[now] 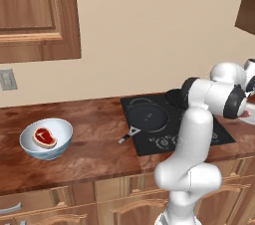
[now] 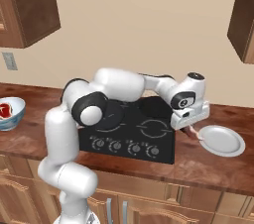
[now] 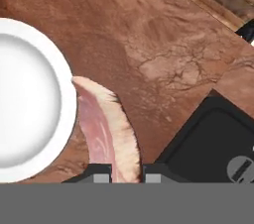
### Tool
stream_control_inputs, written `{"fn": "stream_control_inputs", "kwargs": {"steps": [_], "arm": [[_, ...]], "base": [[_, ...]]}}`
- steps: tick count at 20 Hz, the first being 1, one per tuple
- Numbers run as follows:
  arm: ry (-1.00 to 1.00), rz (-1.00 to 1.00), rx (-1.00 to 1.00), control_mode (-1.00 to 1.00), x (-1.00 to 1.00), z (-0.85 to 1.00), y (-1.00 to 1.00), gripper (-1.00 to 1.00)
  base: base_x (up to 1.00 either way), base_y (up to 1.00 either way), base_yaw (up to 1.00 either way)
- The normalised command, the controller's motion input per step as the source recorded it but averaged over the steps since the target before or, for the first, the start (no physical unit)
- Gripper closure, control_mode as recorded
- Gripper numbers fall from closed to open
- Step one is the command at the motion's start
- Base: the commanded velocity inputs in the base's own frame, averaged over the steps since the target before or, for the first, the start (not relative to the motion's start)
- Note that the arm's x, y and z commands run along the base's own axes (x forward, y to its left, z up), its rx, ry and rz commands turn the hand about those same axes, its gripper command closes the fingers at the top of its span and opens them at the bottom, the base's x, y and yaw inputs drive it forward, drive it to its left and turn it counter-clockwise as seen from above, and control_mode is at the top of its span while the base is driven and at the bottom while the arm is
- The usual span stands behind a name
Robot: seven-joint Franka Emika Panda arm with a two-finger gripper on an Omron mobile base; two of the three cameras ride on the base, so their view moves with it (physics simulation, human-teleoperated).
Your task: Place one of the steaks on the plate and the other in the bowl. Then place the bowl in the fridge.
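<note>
Steak [image 3: 106, 129] hung edge-on, clamped between the fingers [image 3: 126, 173] just beside the plate [image 3: 25, 99], likely pinched that way for lifting onto it; another steak [image 1: 44, 137] lay in the bowl [image 1: 62, 139].

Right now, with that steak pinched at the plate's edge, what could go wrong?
The gripper holds the steak on edge by one end, so it may slip or swing. It hangs beside the plate, not over it; released here, it would probably land on the counter or straddle the rim. The cooktop is close beside it.
</note>
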Motion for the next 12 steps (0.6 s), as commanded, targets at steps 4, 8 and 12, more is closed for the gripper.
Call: {"fn": "stream_control_inputs", "kwargs": {"steps": [4,8,12], "arm": [[0.05,-0.34,0.00,-1.00,-0.03,0.00,-0.99,1.00],[0.00,-0.27,0.00,-1.00,0.04,-0.10,-1.00,1.00],[-0.02,-0.21,0.01,-1.00,0.15,-0.15,-0.98,1.00]], "base": [[0.00,0.00,0.00],[0.00,0.00,0.00],[0.00,0.00,0.00]]}}
